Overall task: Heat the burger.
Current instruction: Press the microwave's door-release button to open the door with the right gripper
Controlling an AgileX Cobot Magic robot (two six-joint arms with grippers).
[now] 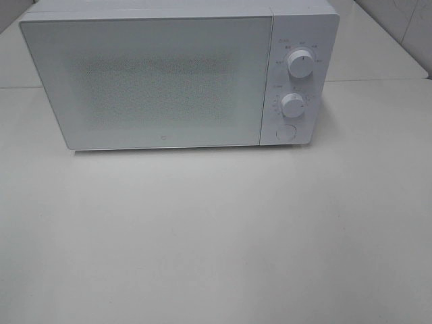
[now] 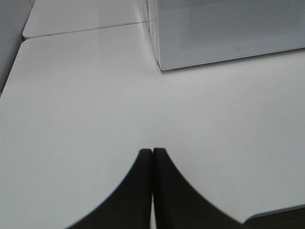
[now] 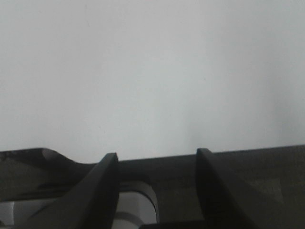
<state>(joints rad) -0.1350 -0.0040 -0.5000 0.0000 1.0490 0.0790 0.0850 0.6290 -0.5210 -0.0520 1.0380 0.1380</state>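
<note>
From the high camera, a white microwave (image 1: 162,81) stands on a pale table (image 1: 216,236) with its door shut. On the microwave's panel, right of the door, sit an upper knob (image 1: 299,64), a lower knob (image 1: 292,106) and a round button (image 1: 285,133) beneath them. The table in front of the microwave is plain. No arm shows here, and the burger is not seen, so its place cannot be told.

In the left wrist view, the left gripper (image 2: 152,150) hangs over the table (image 2: 86,95) in front of the microwave (image 2: 224,28), near its door corner. Its dark fingers (image 2: 138,191) are pressed together with nothing between them.

In the right wrist view, the right gripper (image 3: 157,153) has its fingers (image 3: 102,191) standing apart, empty, over the pale surface (image 3: 152,71). A dark band (image 3: 267,162) crosses behind them; the microwave is out of this view
</note>
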